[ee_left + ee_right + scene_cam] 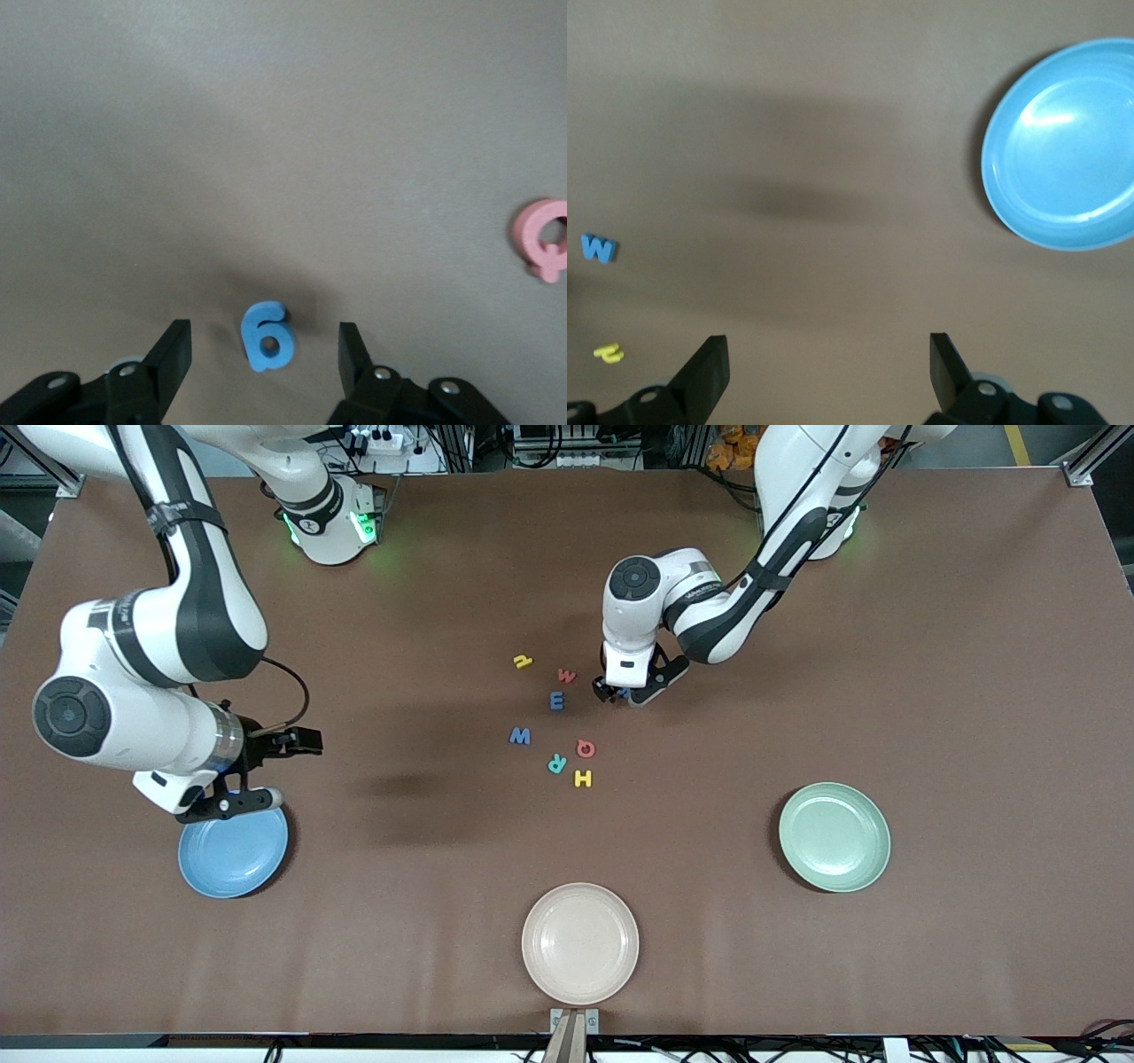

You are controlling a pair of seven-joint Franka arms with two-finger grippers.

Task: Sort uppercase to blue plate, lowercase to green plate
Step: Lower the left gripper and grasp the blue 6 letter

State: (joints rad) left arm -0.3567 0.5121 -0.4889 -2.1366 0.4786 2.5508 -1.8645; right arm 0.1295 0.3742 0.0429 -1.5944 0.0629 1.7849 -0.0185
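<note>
Brown matting covers the bench from edge to edge. At centre frame in the front view the left hand is down at the bench, pointing straight down, its fingers standing partly open on either side of the blue g without touching it; in the front view the hand hides nearly all of that letter. At the left of that frame the right hand moves wide open and empty over the upper rim of the blue plate. Just left of the left hand lie the yellow h, red w and blue E; lower are the blue W, red Q, teal R and yellow H. At lower right sits the green plate, and a beige plate at bottom centre.
</note>
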